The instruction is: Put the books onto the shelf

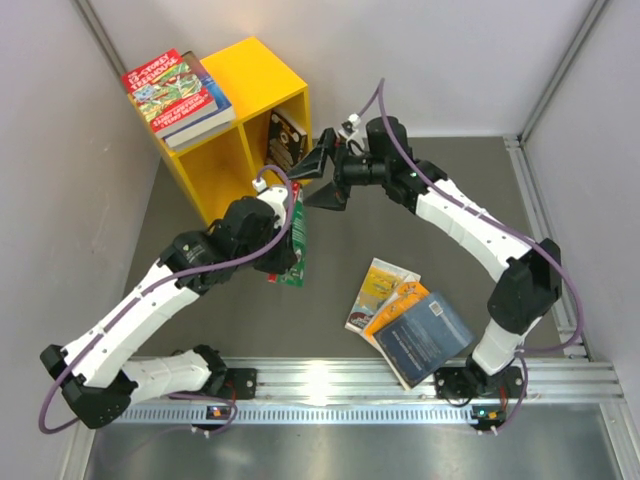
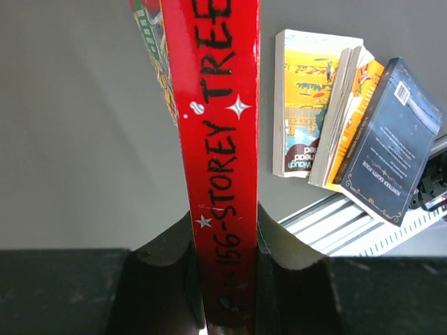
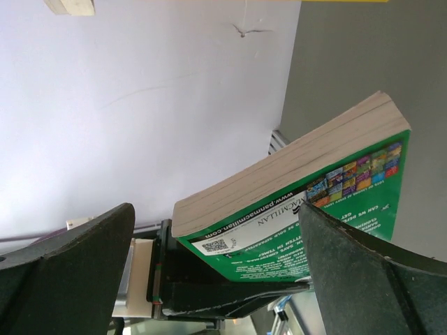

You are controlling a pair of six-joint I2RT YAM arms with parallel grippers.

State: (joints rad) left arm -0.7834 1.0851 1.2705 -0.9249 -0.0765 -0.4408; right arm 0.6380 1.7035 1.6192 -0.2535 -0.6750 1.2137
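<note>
One red-spined book (image 2: 218, 105) is sitting clamped in the left gripper (image 2: 223, 241); the right gripper (image 1: 320, 176) is hanging wide open beside it, near the shelf (image 1: 265, 70).

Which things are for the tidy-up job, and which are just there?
For the job:
yellow shelf
red-spined book in the left hand
stack of books on the shelf
three books on the table

Just there:
metal rail
walls
</note>
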